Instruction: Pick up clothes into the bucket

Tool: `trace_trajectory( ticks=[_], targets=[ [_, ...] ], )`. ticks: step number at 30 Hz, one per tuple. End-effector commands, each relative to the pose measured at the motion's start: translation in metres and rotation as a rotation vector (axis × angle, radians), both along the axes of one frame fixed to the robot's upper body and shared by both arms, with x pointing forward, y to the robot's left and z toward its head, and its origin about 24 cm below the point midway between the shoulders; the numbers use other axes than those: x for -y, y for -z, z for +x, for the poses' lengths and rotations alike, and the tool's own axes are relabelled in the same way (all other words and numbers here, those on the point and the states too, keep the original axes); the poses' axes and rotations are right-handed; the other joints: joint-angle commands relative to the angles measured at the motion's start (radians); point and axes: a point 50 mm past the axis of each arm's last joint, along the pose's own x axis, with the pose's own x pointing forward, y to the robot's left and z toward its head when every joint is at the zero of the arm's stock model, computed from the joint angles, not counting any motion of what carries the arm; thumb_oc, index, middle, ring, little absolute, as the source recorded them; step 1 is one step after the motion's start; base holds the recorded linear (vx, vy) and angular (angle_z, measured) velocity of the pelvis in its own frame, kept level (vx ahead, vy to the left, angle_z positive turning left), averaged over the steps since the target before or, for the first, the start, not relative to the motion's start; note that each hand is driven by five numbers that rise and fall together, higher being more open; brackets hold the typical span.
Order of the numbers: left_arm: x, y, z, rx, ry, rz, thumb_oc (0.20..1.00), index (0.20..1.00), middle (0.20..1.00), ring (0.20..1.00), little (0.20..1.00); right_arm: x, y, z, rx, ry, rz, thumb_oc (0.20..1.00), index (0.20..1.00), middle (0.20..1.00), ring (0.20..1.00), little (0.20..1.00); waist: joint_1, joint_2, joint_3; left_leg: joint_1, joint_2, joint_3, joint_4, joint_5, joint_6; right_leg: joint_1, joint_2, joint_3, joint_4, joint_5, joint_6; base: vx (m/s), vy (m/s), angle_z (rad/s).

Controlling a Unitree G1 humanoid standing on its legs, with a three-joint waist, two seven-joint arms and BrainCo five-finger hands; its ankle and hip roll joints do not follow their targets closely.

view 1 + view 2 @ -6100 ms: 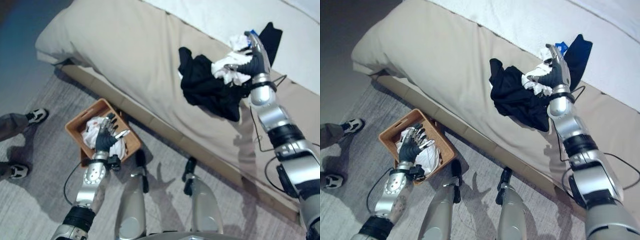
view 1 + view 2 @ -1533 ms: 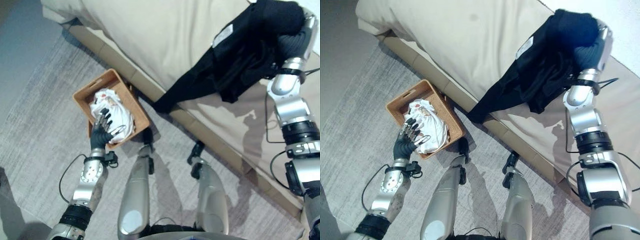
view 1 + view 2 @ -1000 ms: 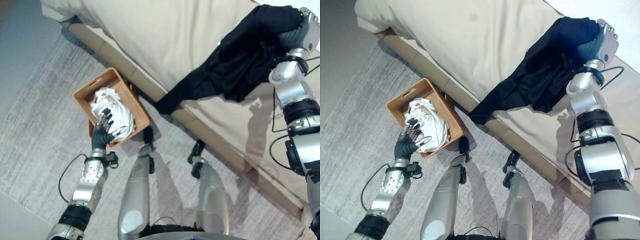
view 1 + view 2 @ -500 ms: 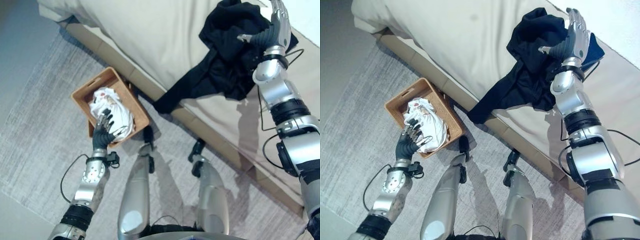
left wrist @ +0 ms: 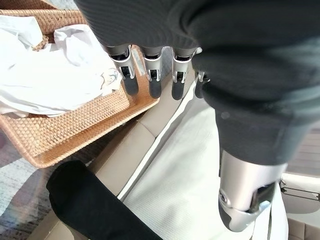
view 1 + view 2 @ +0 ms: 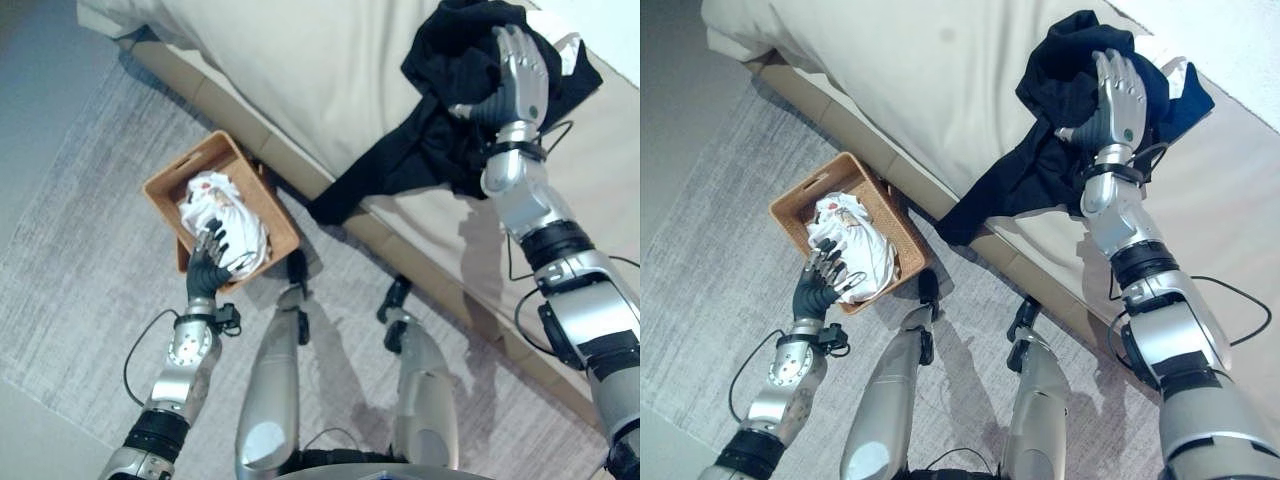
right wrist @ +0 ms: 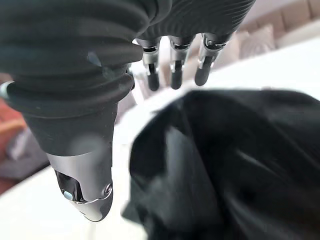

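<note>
The right hand (image 6: 515,75) was already open over the black garment (image 6: 455,110) a second ago and is now moving over it with fingers straight and spread, so the garment lies heaped at the bed's (image 6: 300,70) near edge, one end trailing over the side toward the floor, and it will need a fresh grasp before it can go in. The basket (image 6: 165,190) sits on the grey rug (image 6: 80,300) just off the bed's edge, already holding white clothes (image 6: 225,215) (the left hand (image 6: 207,265) hangs relaxed and empty at its near rim).
</note>
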Motion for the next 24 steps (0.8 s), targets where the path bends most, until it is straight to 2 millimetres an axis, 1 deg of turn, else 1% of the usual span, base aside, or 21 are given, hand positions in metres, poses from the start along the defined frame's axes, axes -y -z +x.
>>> trace_trajectory(
  ticks=[1, 3, 4, 6, 10, 11, 12, 13, 14, 15, 17, 22, 24],
  targets=[
    [0.004, -0.015, -0.009, 0.097, 0.031, 0.002, 1.0, 1.0, 1.0, 1.0, 1.0, 0.007, -0.026, 0.005, 0.008, 0.031, -0.024, 1.0, 1.0, 1.0, 1.0, 1.0, 0.018, 0.025, -0.009, -0.044, 0.006, -0.037, 0.095, -0.089, -0.018, -0.023, -0.053, 0.071, -0.03, 0.122, 0.077, 0.0, 0.0, 0.0],
    [0.005, -0.015, -0.009, 0.095, 0.037, 0.003, 1.0, 1.0, 1.0, 1.0, 1.0, 0.008, -0.025, 0.006, -0.012, 0.042, -0.018, 1.0, 1.0, 1.0, 1.0, 1.0, 0.021, 0.028, -0.009, -0.048, 0.006, -0.037, 0.096, -0.089, -0.018, -0.027, -0.054, 0.07, -0.03, 0.122, 0.077, 0.0, 0.0, 0.0],
    [0.006, -0.017, -0.009, 0.101, 0.051, 0.007, 1.0, 1.0, 1.0, 1.0, 1.0, 0.013, -0.025, 0.008, -0.052, 0.076, -0.018, 1.0, 1.0, 1.0, 1.0, 1.0, 0.028, 0.034, -0.009, -0.055, 0.004, -0.037, 0.097, -0.087, -0.018, -0.035, -0.055, 0.068, -0.028, 0.123, 0.077, 0.0, 0.009, 0.03],
    [0.007, -0.018, -0.009, 0.107, 0.059, 0.006, 1.0, 1.0, 1.0, 1.0, 1.0, 0.015, -0.028, 0.009, -0.066, 0.094, -0.026, 1.0, 1.0, 1.0, 1.0, 1.0, 0.032, 0.039, -0.009, -0.061, 0.004, -0.038, 0.098, -0.086, -0.017, -0.041, -0.056, 0.069, -0.026, 0.124, 0.078, 0.0, 0.0, 0.0],
    [0.009, -0.021, -0.01, 0.116, 0.086, 0.01, 1.0, 1.0, 1.0, 1.0, 1.0, 0.035, -0.027, 0.007, -0.123, 0.181, -0.048, 1.0, 1.0, 1.0, 1.0, 1.0, 0.044, 0.048, -0.009, -0.069, 0.001, -0.039, 0.1, -0.085, -0.017, -0.049, -0.06, 0.068, -0.022, 0.126, 0.08, 0.02, 0.003, 0.02],
    [0.009, -0.021, -0.01, 0.112, 0.087, 0.009, 1.0, 1.0, 1.0, 1.0, 1.0, 0.039, -0.026, 0.006, -0.136, 0.201, -0.039, 1.0, 1.0, 1.0, 1.0, 1.0, 0.048, 0.051, -0.009, -0.054, 0.002, -0.047, 0.106, -0.114, -0.025, -0.04, -0.056, 0.078, -0.008, 0.1, 0.092, 0.08, -0.004, 0.02],
    [0.009, -0.021, -0.01, 0.11, 0.089, 0.01, 1.0, 1.0, 1.0, 1.0, 1.0, 0.044, -0.027, 0.005, -0.146, 0.22, -0.043, 1.0, 1.0, 1.0, 1.0, 1.0, 0.051, 0.052, -0.009, -0.054, 0.001, -0.047, 0.105, -0.114, -0.025, -0.039, -0.057, 0.077, -0.007, 0.099, 0.092, 0.08, -0.009, 0.03],
    [0.009, -0.02, -0.01, 0.11, 0.09, 0.009, 1.0, 1.0, 1.0, 1.0, 1.0, 0.044, -0.027, 0.005, -0.146, 0.22, -0.044, 1.0, 1.0, 1.0, 1.0, 1.0, 0.051, 0.053, -0.009, -0.053, 0.001, -0.047, 0.107, -0.117, -0.025, -0.039, -0.057, 0.077, -0.006, 0.097, 0.092, 0.0, 0.0, 0.0],
    [0.01, -0.02, -0.011, 0.106, 0.096, 0.006, 1.0, 1.0, 1.0, 1.0, 1.0, 0.051, -0.027, 0.003, -0.157, 0.25, -0.041, 1.0, 1.0, 1.0, 1.0, 1.0, 0.053, 0.056, -0.009, -0.051, 0.001, -0.047, 0.107, -0.117, -0.024, -0.039, -0.058, 0.076, -0.003, 0.096, 0.092, 0.0, 0.0, 0.0],
    [0.01, -0.02, -0.011, 0.106, 0.096, 0.005, 1.0, 1.0, 1.0, 1.0, 1.0, 0.051, -0.027, 0.003, -0.157, 0.25, -0.041, 1.0, 1.0, 1.0, 1.0, 1.0, 0.054, 0.056, -0.009, -0.051, 0.001, -0.047, 0.107, -0.117, -0.024, -0.039, -0.058, 0.076, -0.003, 0.096, 0.092, 0.0, 0.0, 0.0],
    [0.011, -0.021, -0.01, 0.109, 0.103, 0.006, 1.0, 1.0, 1.0, 1.0, 1.0, 0.058, -0.031, 0.001, -0.153, 0.278, -0.049, 1.0, 1.0, 1.0, 1.0, 1.0, 0.056, 0.058, -0.009, -0.049, -0.001, -0.047, 0.108, -0.119, -0.024, -0.04, -0.058, 0.078, -0.001, 0.096, 0.092, 0.0, 0.0, 0.0],
    [0.012, -0.023, -0.01, 0.112, 0.113, 0.009, 1.0, 1.0, 1.0, 1.0, 1.0, 0.061, -0.037, -0.001, -0.145, 0.3, -0.075, 1.0, 1.0, 1.0, 1.0, 1.0, 0.056, 0.062, -0.009, -0.053, -0.003, -0.047, 0.114, -0.122, -0.023, -0.046, -0.059, 0.08, 0.004, 0.097, 0.093, 0.0, 0.0, 0.0],
    [0.013, -0.025, -0.009, 0.122, 0.12, 0.014, 1.0, 1.0, 1.0, 1.0, 1.0, 0.065, -0.04, -0.002, -0.151, 0.318, -0.102, 1.0, 1.0, 1.0, 1.0, 1.0, 0.058, 0.068, -0.009, -0.063, -0.004, -0.048, 0.124, -0.125, -0.022, -0.058, -0.061, 0.084, 0.012, 0.094, 0.093, 0.0, 0.007, 0.02]
  ],
)
